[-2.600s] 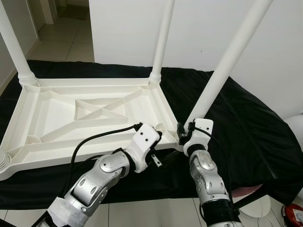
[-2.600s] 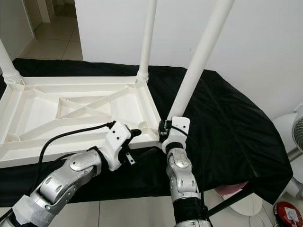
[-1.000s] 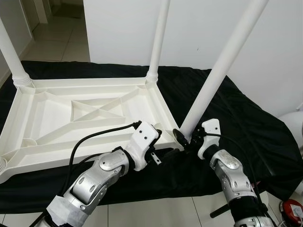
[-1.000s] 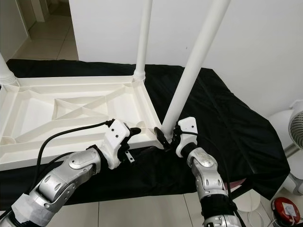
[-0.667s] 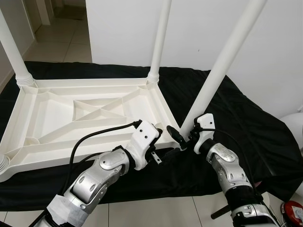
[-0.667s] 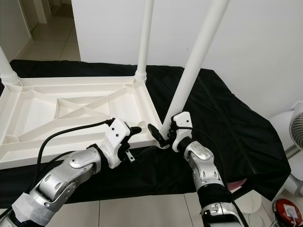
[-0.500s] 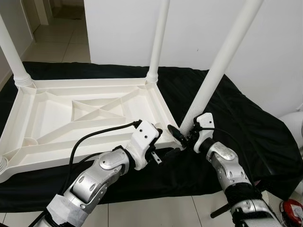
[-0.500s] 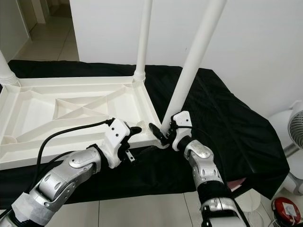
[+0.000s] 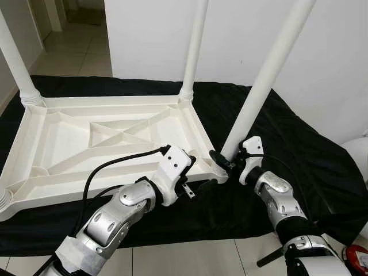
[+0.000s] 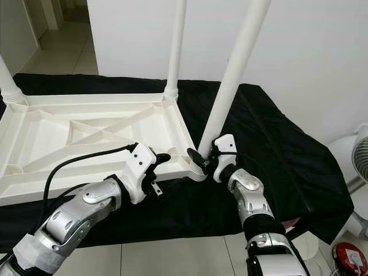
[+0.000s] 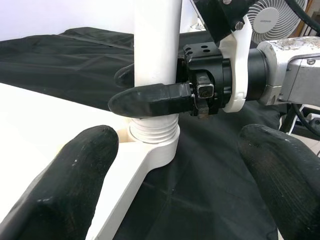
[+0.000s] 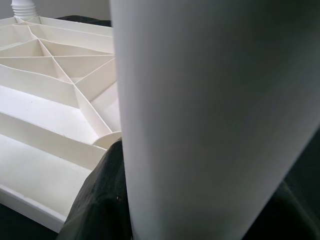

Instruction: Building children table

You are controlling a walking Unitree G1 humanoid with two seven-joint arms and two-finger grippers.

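A white plastic children's table (image 9: 86, 138) lies upside down on a black cloth. Its near right leg (image 9: 267, 75) rises tilted from the corner socket (image 11: 152, 135). My right gripper (image 9: 222, 160) is shut on this leg just above the threaded base, one black finger (image 11: 150, 97) on each side. The leg (image 12: 215, 115) fills the space between those fingers in the right wrist view. My left gripper (image 11: 185, 165) is open beside the same corner, its fingers (image 11: 65, 170) wide apart with nothing between them, close to the table's edge.
Other legs stand at the far right corner (image 9: 192, 46) and the far left corner (image 9: 17, 57), and a leg base (image 9: 3, 198) shows at the near left. A white wall is close behind. A fan (image 10: 359, 149) stands at the right. Tiled floor lies below the cloth's edge.
My right forearm swung out to the right, its wrist turned, and its fingers are still at the leg's base. The left gripper stayed by the corner.
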